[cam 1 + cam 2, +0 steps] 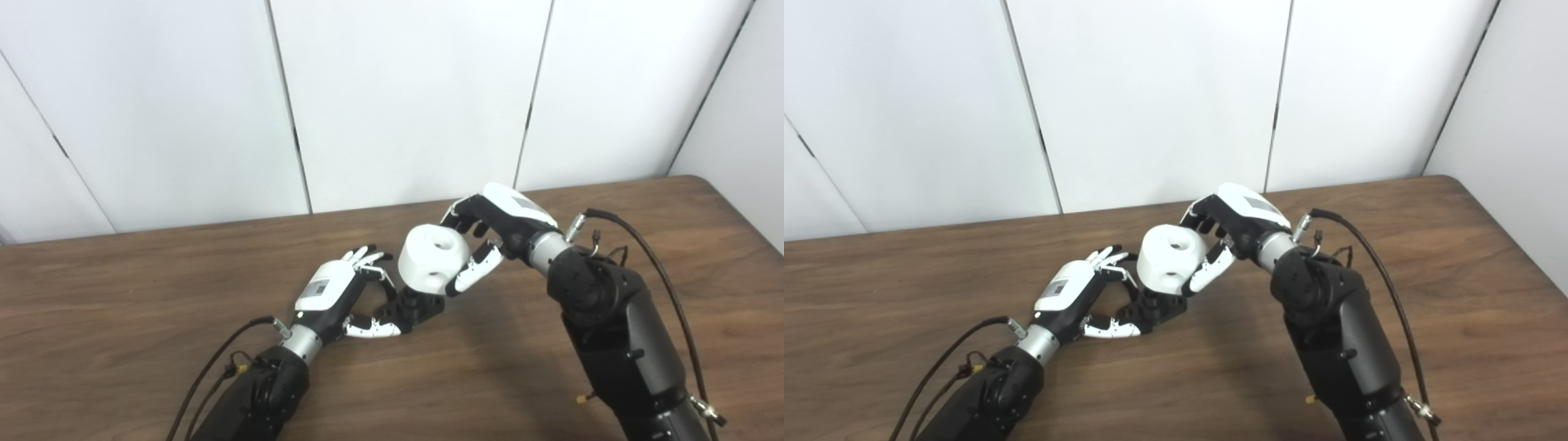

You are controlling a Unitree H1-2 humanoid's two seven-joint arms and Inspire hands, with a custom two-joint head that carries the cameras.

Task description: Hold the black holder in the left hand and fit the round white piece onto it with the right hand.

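Round white piece (433, 257), a short cylinder with one hole in its top face and another in its side wall, is held above the desk (122, 318) near the middle of the scene. The right hand (490, 229) grips it from about 2 o'clock: fingers (456, 217) curl round the far side and the thumb (474, 269) presses the near side. Directly below, at 6 o'clock of the piece, sits the black holder (413, 308), low on the desk, its top meeting the underside of the white piece. The left hand (334, 294) reaches in from 8 o'clock and is closed on the holder, thumb (373, 329) along its near side and fingers (370, 257) arching over the far side. Behind the desk stand white wall panels (398, 92).
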